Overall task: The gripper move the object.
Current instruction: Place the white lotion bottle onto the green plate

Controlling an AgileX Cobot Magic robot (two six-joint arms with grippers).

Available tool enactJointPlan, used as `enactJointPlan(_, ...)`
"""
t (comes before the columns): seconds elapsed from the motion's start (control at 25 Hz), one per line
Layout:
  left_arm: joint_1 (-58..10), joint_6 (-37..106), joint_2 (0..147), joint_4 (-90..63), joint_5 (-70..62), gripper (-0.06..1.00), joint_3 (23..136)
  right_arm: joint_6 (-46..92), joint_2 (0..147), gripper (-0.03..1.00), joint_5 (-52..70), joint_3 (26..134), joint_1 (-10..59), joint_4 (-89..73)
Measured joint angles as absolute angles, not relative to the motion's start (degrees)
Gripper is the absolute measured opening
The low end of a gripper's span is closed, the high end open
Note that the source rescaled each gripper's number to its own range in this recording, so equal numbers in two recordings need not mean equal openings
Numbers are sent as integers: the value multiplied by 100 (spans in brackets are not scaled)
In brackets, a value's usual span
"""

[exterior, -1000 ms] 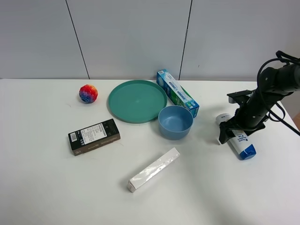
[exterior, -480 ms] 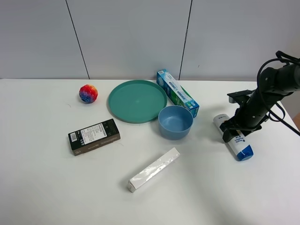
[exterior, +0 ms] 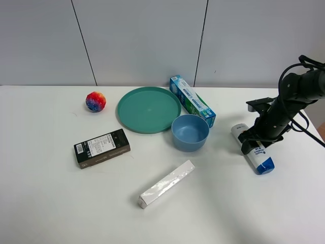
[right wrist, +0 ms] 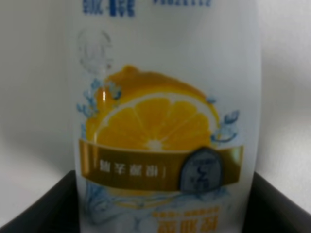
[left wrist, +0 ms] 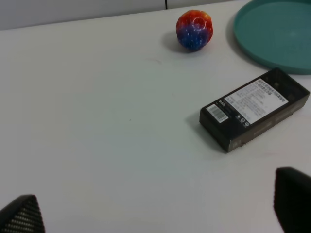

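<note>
The white bottle (exterior: 259, 157) with a dark blue cap lies on the table at the right, cap toward the front. My right gripper (exterior: 252, 143) reaches down over its middle. In the right wrist view the bottle (right wrist: 160, 121) fills the picture, showing its yellow-orange lemon label, and the black fingers (right wrist: 39, 208) press against both of its sides, so the right gripper (right wrist: 163, 206) is shut on it. My left gripper (left wrist: 155, 208) is open and empty above bare table, seen only in the left wrist view.
A blue bowl (exterior: 190, 132), a teal plate (exterior: 149, 109) and a blue-green toothpaste box (exterior: 192, 100) stand left of the bottle. A long white-silver box (exterior: 166, 184), a black box (exterior: 101, 148) and a colourful ball (exterior: 95, 101) lie further left.
One second ago the bottle was slightly further right; it shifted a little toward the left. Nothing has moved in the last half second.
</note>
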State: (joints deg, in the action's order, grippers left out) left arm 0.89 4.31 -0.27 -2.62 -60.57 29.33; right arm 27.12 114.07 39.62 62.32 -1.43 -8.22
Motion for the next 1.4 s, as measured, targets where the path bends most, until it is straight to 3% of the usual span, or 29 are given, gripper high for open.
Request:
enactJointPlan(0.76, 89, 431, -27, -262, -6057, 100, 2933, 2446, 10585, 1, 5023, 6380, -143, -767)
enactJointPlan(1.04, 89, 431, -27, -262, -6057, 100, 2933, 2216, 10300, 1, 6229, 7501, 64, -842)
enactJointPlan(1.4, 89, 431, -27, -262, -6057, 100, 2933, 1950, 10293, 1, 6816, 8951, 1134, -1070)
